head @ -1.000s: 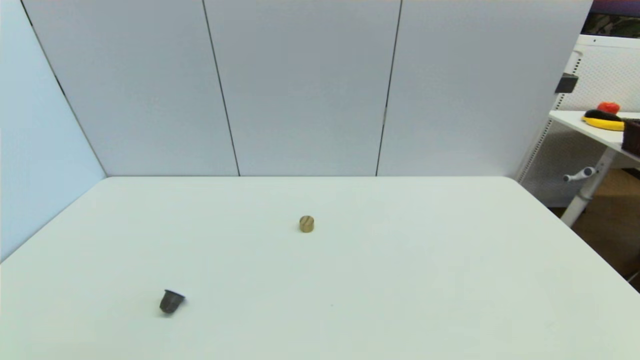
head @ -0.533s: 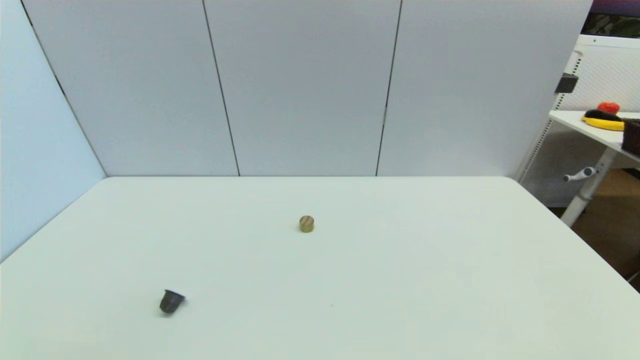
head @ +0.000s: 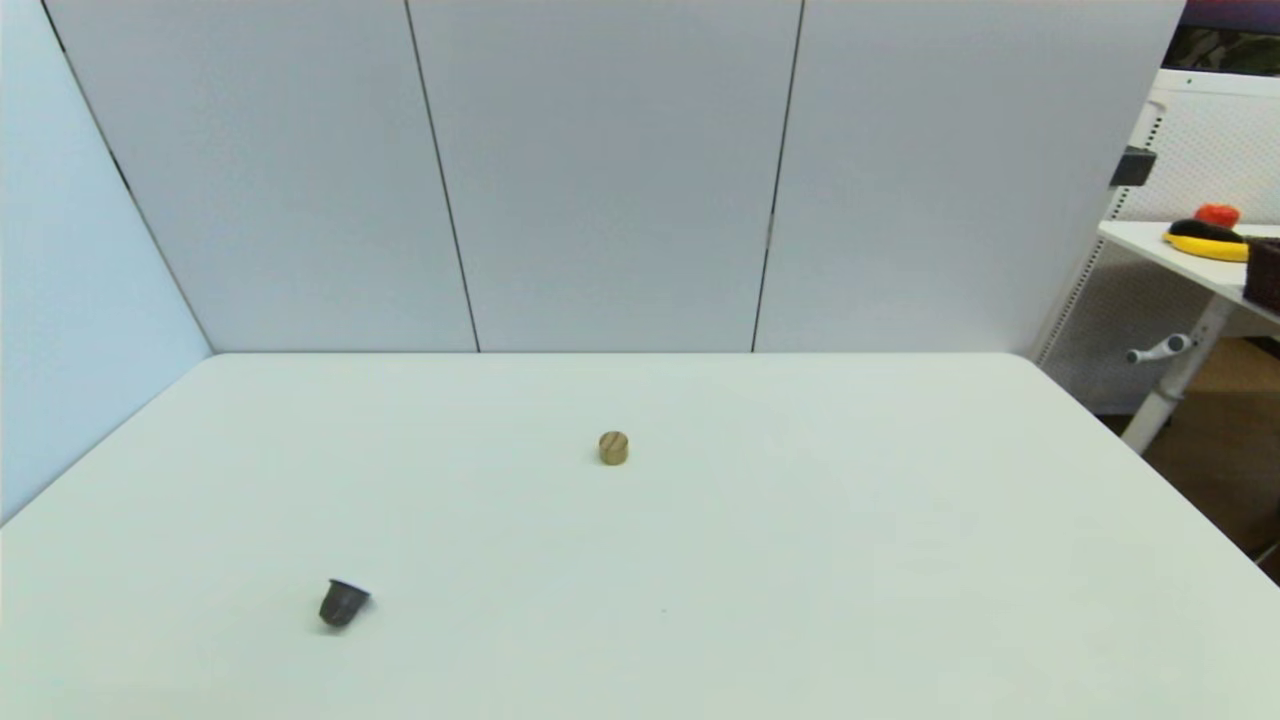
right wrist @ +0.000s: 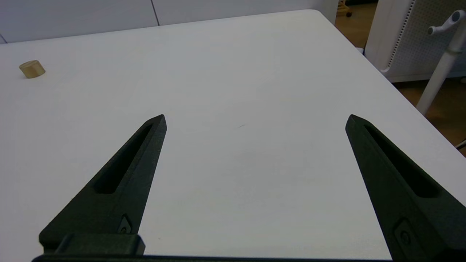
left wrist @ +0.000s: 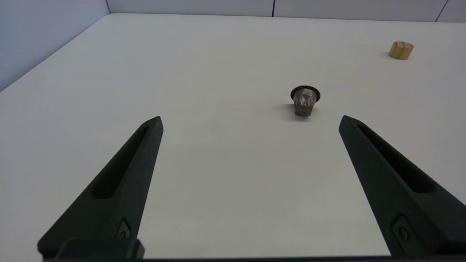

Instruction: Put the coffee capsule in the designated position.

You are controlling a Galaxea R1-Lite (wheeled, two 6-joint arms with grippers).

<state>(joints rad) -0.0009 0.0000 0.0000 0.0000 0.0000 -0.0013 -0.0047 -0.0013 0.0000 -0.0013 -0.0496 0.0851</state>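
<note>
Left gripper [left wrist: 250, 122] spread wide with nothing between its fingers, hovering low over the white table [head: 800, 560], and the coffee capsule [left wrist: 305, 100] sits ahead of the tips, well apart from them and off toward the finger on the right of the left wrist picture. In the head view the capsule [head: 343, 602] lies in the lower left of the frame, tipped over on its side by the look of it, flared rim toward the upper right, though it is small there. The wooden cylinder [head: 613, 447] stands upright near the middle of the frame, well apart from the capsule. Bare tabletop all round both, the near and left edges a fair way off. Right gripper [right wrist: 256, 120] is equally wide open and holding nothing, over bare table, with the cylinder [right wrist: 32, 68] far off and the table's edge [right wrist: 367, 65] nearby
</note>
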